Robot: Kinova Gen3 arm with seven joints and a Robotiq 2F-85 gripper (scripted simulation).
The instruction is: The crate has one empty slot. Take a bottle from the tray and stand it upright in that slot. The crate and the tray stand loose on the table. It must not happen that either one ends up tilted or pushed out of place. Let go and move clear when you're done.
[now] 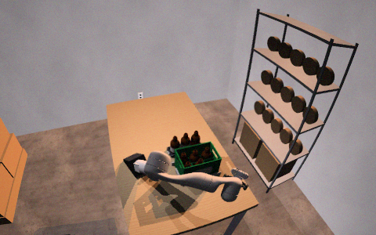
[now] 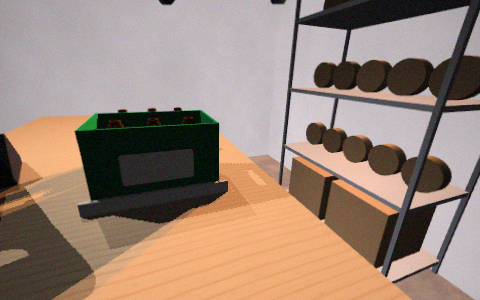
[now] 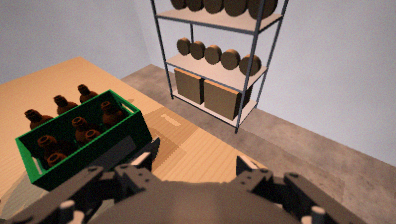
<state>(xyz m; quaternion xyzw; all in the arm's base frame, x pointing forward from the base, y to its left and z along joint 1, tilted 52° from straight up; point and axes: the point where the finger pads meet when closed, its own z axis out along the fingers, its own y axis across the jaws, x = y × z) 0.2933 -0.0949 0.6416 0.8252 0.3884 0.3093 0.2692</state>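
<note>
While gripper (image 3: 197,162) gapes wide | crate (image 3: 131,131) beside it | bottles (image 1: 185,139) behind.

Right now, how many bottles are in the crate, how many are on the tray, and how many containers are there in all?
Crate bottles, brown, in the green crate: 5
Tray bottles, brown, on the tray: 3
Green crate: 1
Tray: 1
Total containers: 2
</note>
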